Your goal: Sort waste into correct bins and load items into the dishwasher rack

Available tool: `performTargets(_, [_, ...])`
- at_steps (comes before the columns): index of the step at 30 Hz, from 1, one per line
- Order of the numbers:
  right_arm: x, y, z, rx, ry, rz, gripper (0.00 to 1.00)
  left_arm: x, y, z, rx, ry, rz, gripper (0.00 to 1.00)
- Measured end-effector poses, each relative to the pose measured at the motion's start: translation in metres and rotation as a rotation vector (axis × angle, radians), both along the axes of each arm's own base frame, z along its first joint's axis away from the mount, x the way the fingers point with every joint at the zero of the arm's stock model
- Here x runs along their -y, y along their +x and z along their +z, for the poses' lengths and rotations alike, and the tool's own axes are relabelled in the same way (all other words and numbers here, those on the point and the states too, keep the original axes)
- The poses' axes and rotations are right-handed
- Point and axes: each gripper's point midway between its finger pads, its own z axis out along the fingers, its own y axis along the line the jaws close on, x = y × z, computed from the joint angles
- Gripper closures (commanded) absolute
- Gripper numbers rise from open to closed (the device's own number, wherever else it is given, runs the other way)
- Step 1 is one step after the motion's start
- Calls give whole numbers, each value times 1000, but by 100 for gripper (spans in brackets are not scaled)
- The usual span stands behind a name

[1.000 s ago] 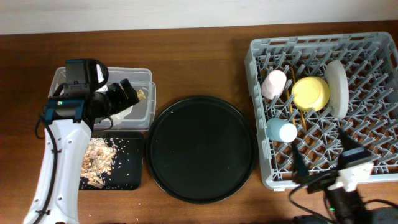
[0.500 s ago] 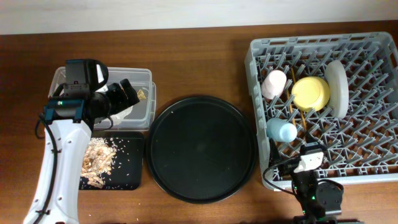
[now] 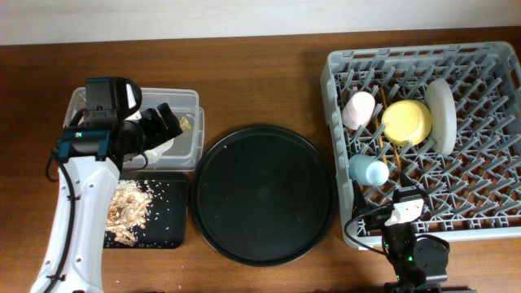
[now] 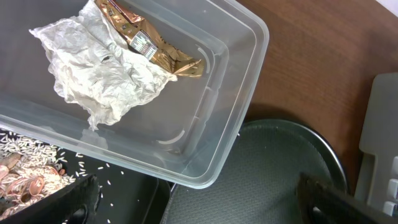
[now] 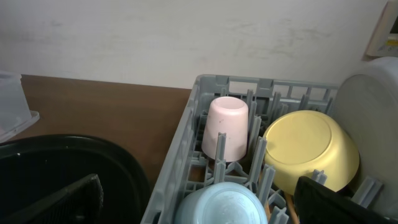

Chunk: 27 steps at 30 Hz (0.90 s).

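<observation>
By the look of things the sorting was all but finished. The crumpled white paper tissue [image 4: 102, 68] and the crinkled, shiny gold-brown wrapper [image 4: 149, 43] lay together inside the clear rectangular plastic box [image 4: 249, 37], the wrapper resting partly on the tissue. The beige crumbly food scraps [image 3: 130, 207] were spread in the shallow black rectangular tray [image 3: 167, 224] just in front of that box. On the right side of the brown wooden table [image 3: 260, 81], the large square grey plastic dishwasher rack [image 3: 342, 73] held every dish: the small pink cup [image 3: 358, 110] mouth-down near its back left corner, the small light-blue cup [image 3: 368, 170] in front of it, the yellow bowl [image 3: 407, 120] upside down beside the pink cup, the white round plate [image 3: 440, 114] standing on edge just right of the bowl, and the pair of thin wooden chopsticks [image 3: 398, 156] lying among the pegs below the bowl. The large round black tray [image 3: 264, 195] between bins and rack carried nothing, so no step seemed to be left. The left gripper [image 3: 168, 124] hung over the clear box on its raised white arm, angled down towards the box, its jaws spread wide and empty. The right gripper [image 5: 198, 186] sat low at the near edge of the table, its arm folded back, aimed level across the rack's front left corner, fingers likewise wide apart and holding nothing.
</observation>
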Motion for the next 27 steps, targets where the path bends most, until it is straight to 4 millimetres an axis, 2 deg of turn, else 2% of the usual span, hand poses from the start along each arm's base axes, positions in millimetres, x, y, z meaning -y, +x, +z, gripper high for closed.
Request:
performTargets(7, [0, 0, 0, 0, 1, 0, 1, 0, 0, 0, 1, 0, 0, 1])
performTargets(10, [0, 0, 0, 0, 1, 0, 1, 0, -14, 12, 6, 1, 0, 1])
performTargets(13, [0, 0, 0, 1, 0, 0, 2, 2, -63, 44, 29, 1, 0, 1])
performTargets(15, [0, 0, 0, 1, 0, -1, 1, 2, -89, 48, 37, 2, 0, 1])
performTargets(16, [1, 0, 0, 0, 1, -3, 1, 3, -108, 41, 29, 1, 0, 1])
performTargets(17, [1, 0, 0, 1, 1, -3, 1, 3, -117, 34, 31, 1, 0, 1])
performTargets(18, [1, 0, 0, 0, 0, -3, 1, 4, -128, 21, 32, 1, 0, 1])
performTargets(19, [1, 0, 0, 0, 1, -3, 1, 4, -146, -3, 21, 0, 0, 1])
performTargets(20, [1, 0, 0, 2, 0, -4, 1, 5, -154, -15, 17, -2, 1, 1])
performTargets(22, [1, 0, 0, 1, 1, -4, 1, 4, -147, -33, 165, 2, 4, 0])
performTargets(23, [1, 0, 0, 0, 0, -4, 1, 4, -132, -34, 319, 4, 4, 1])
performTargets(24, [1, 0, 0, 1, 0, -4, 1, 4, -126, -33, 389, 6, 4, 1])
performTargets(25, [1, 0, 0, 1, 1, -4, 1, 4, -117, -24, 484, 7, 5, 1])
performTargets(26, [1, 0, 0, 1, 0, -4, 1, 3, -99, -2, 694, 11, 6, 1])
performTargets(27, [1, 0, 0, 0, 0, -4, 2, 3, -96, 14, 824, 14, 5, 1])
